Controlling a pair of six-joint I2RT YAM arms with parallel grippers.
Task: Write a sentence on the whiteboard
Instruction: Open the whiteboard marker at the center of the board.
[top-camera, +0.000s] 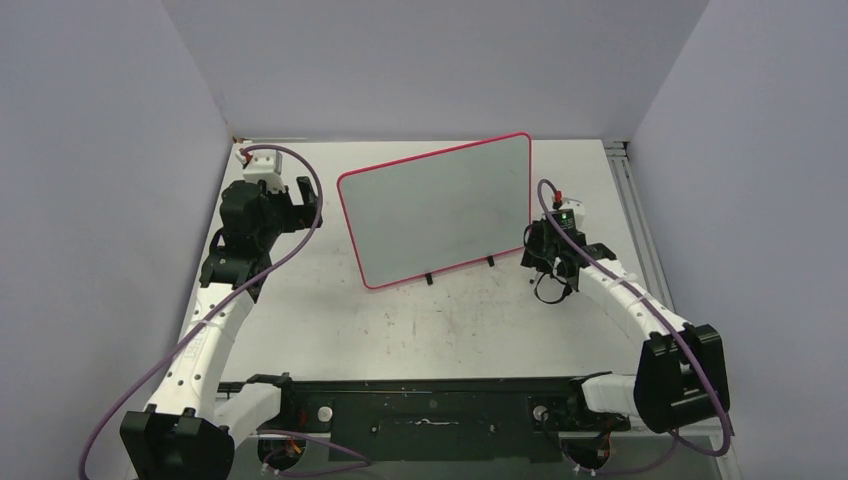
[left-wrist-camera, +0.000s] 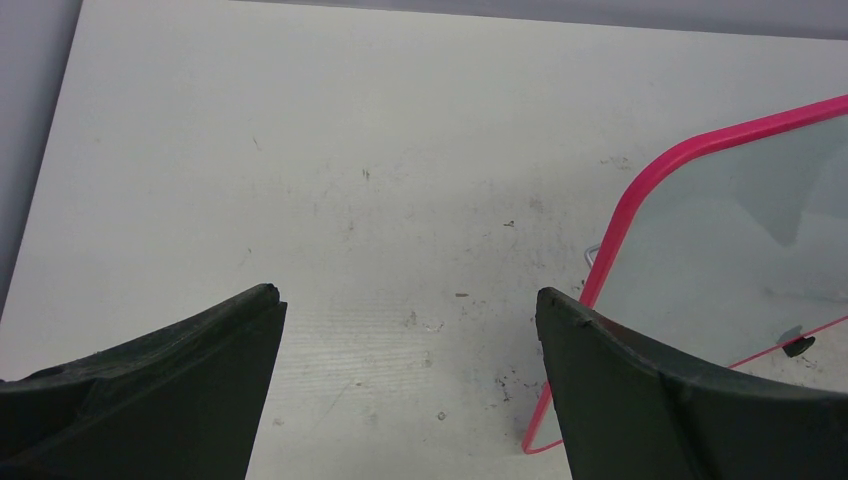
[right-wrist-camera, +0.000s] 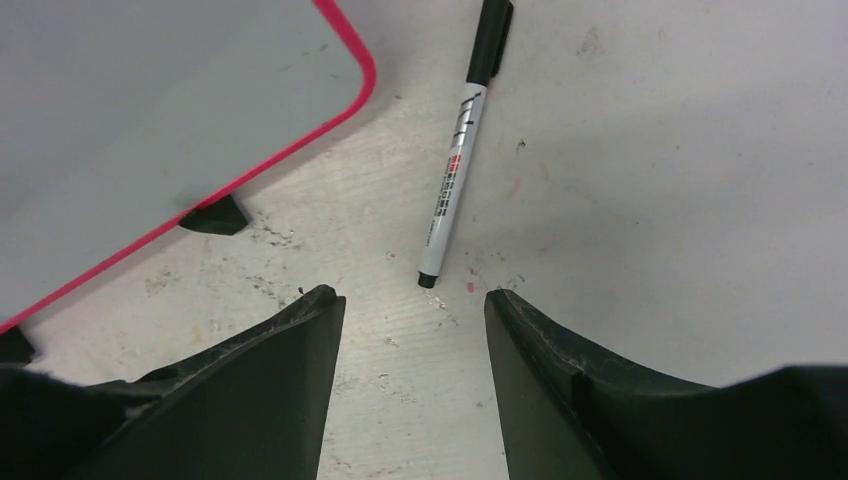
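The marker pen (right-wrist-camera: 455, 170) lies just ahead of the nearer right gripper (right-wrist-camera: 410, 296), pointing lengthwise away; jaws part-spread, empty.

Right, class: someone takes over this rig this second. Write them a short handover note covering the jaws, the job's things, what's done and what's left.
Left gripper: jaws wide open, empty, over the table beside the left edge of the whiteboard.
Right gripper: jaws apart, holding nothing, just short of the marker.
The marker lies flat on the table, its cap apparently on, off the board's near right corner.
Done: nothing; no writing shows on the board.
Left: grasp the marker, uncap it, write the sentence.
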